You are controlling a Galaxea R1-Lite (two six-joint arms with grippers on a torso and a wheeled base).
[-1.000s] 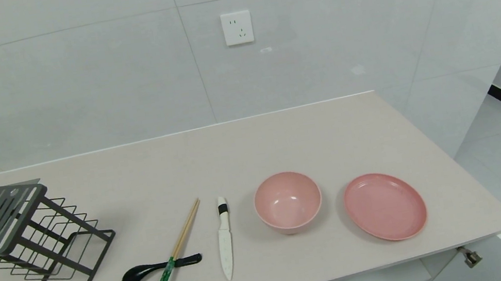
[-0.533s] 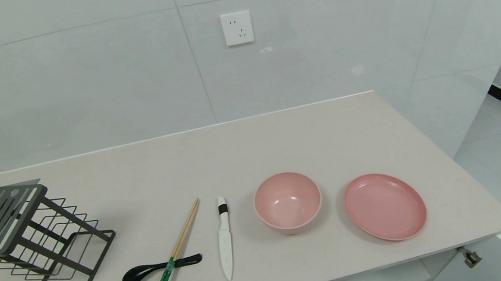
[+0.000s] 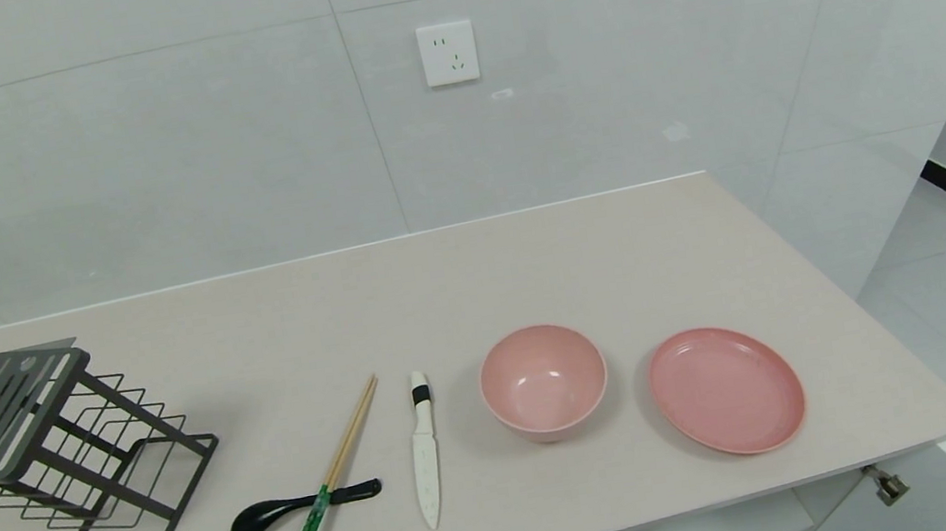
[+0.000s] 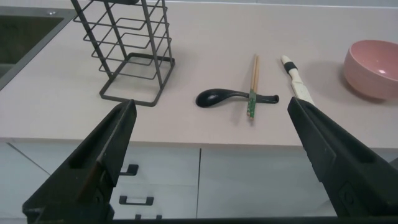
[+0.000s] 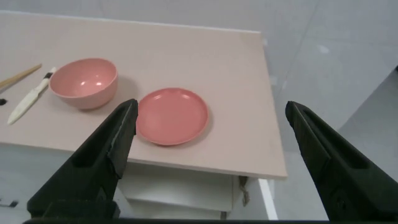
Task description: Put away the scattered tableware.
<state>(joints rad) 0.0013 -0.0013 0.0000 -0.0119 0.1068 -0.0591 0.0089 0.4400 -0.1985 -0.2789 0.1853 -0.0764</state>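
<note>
One deep pink bowl sits beside a shallow pink plate.

On the worktop, a pink bowl has a pink plate at its 3 o'clock and a white knife at 9. Farther toward 9, chopsticks cross a black spoon, then a wire rack.

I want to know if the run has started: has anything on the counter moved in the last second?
Nothing visibly changed. The rack, spoon, chopsticks, knife, bowl and plate lie where they were on the counter.
</note>
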